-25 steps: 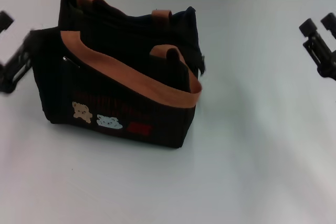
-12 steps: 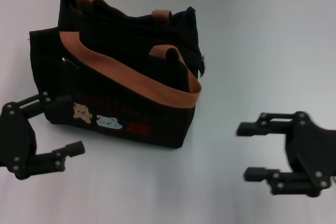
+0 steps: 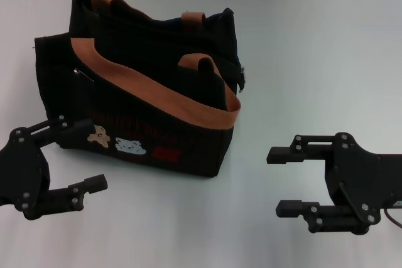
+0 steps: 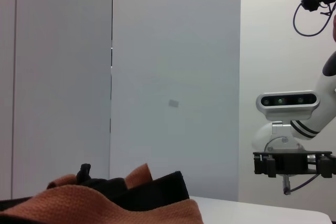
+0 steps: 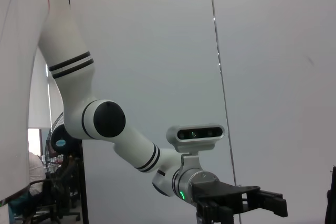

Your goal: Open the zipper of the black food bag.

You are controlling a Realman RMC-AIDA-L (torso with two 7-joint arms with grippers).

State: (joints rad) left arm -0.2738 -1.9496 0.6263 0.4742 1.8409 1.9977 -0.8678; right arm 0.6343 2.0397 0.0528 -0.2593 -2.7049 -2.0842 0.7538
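The black food bag [image 3: 144, 101] stands upright at the left-centre of the white table, orange-brown trim band and handles on top, bear patches and a red patch facing me. Its zipper [image 3: 164, 37] runs along the mouth between the handles, with a small silvery pull [image 3: 243, 80] hanging at the bag's right end. My left gripper [image 3: 85, 152] is open, low at the bag's front left corner. Out to the right of the bag, my right gripper [image 3: 274, 181] is open, clear of it. In the left wrist view the bag's orange trim [image 4: 110, 207] fills the near edge.
A short front-pocket zipper pull [image 3: 78, 71] shows on the bag's left side. The white table [image 3: 314, 61] stretches bare to the right and front. The right gripper [image 4: 293, 163] appears far off in the left wrist view, the left gripper [image 5: 239, 203] in the right wrist view.
Both grippers came in from the table's far sides to the front, flanking the bag. Since half a second ago the right one shifted slightly left. The bag has not moved.
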